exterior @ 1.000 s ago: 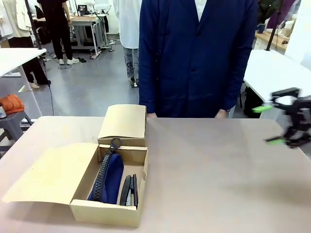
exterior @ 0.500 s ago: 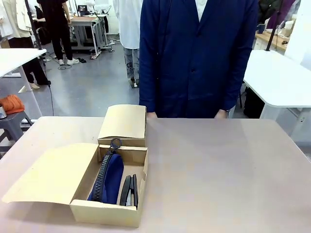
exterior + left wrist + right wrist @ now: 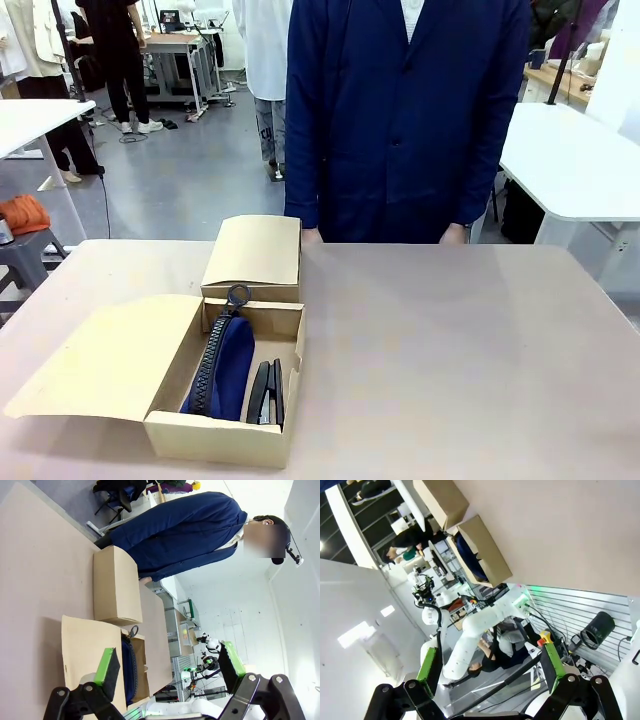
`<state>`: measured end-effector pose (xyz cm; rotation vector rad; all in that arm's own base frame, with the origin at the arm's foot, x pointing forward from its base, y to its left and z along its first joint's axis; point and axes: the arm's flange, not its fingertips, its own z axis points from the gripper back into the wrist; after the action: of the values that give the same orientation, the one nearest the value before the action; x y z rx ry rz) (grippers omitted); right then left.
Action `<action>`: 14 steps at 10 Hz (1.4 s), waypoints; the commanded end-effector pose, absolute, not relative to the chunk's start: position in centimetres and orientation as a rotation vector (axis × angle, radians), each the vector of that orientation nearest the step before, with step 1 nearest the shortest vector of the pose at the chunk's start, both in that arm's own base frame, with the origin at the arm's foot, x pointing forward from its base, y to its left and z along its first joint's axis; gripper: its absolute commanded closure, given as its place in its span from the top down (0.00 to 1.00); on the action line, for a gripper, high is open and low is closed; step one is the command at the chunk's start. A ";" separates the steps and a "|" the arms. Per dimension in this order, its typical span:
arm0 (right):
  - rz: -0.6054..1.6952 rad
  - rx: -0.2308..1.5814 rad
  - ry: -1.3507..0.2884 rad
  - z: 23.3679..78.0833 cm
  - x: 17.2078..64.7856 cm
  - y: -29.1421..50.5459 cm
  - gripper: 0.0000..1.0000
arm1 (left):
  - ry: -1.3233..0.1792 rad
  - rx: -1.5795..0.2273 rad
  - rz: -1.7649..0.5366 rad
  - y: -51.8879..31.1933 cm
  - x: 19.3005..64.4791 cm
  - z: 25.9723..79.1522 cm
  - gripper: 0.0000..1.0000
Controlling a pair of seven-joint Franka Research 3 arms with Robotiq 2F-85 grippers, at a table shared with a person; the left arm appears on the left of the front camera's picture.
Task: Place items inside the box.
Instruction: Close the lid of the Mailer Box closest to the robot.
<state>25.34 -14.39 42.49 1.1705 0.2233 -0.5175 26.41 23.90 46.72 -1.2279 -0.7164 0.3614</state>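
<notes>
Box point(image 3: 222, 437) with navy pouch point(image 3: 228, 368) inside; left hand point(image 3: 170, 666) and right hand point(image 3: 490, 667) both released, empty

The counter point(image 3: 450, 350) is a plain beige top, bare across its middle and right side. On its left part stands the larger cardboard box point(image 3: 225, 440), its wide flap lid point(image 3: 105, 360) folded open to the left and lying over the counter surface. Just behind it, touching its far wall, sits a smaller closed cardboard box point(image 3: 255, 255), close to the far edge where a person stands.
</notes>
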 end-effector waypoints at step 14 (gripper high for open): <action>-0.503 1.180 0.210 42.8 25.1 -14.6 1.00 | -1.011 -0.826 -0.846 11.7 25.6 39.0 1.00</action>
<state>25.31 -14.43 42.51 1.1712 0.2223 -0.5181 28.90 14.93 43.99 -1.0079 -0.7904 -0.4530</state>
